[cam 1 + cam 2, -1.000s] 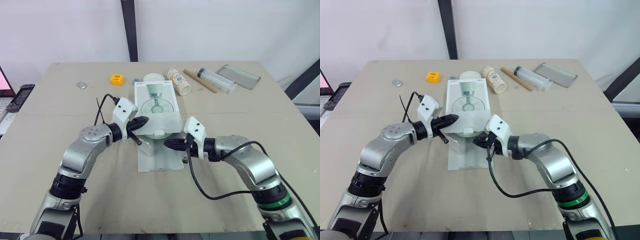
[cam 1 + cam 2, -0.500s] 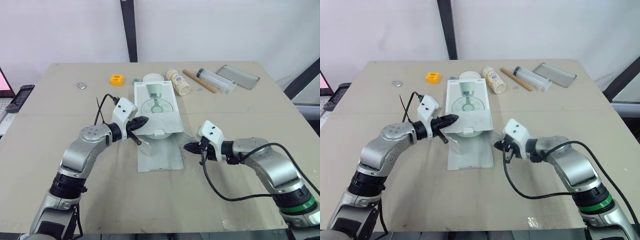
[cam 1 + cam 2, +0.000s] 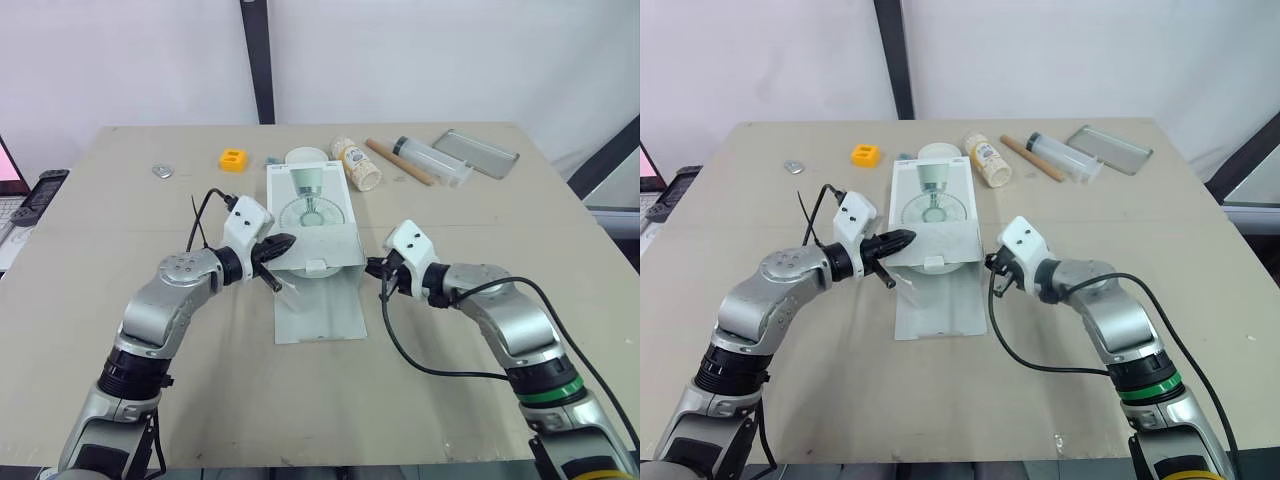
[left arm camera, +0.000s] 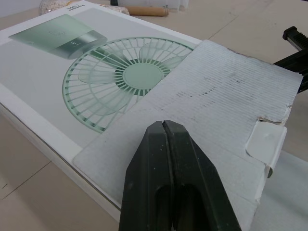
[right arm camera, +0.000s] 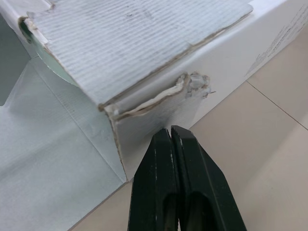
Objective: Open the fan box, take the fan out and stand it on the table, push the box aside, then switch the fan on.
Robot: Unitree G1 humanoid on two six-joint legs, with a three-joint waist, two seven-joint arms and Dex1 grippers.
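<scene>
The white fan box [image 3: 309, 205], printed with a green fan, lies flat in the middle of the table. Its lid flap [image 3: 322, 247] is folded back over the top, and another panel [image 3: 318, 312] lies on the table in front. My left gripper [image 3: 284, 243] is shut, with its tips at the left edge of the folded flap [image 4: 226, 91]. My right gripper [image 3: 372, 268] is shut too, with its tips close to the box's right front corner [image 5: 192, 91]. I see nothing between either gripper's fingers. The fan itself is mostly hidden.
Behind the box stand a white round object [image 3: 305, 156], an orange block [image 3: 233, 158], a grain-filled bottle [image 3: 358, 163], a wooden stick [image 3: 400, 161], a clear tube [image 3: 433, 160] and a metal tray [image 3: 478, 152]. A small metal piece [image 3: 163, 170] lies far left.
My right gripper left the front panel, swung out to the right, then came back toward the box's right front corner. The left gripper has stayed put.
</scene>
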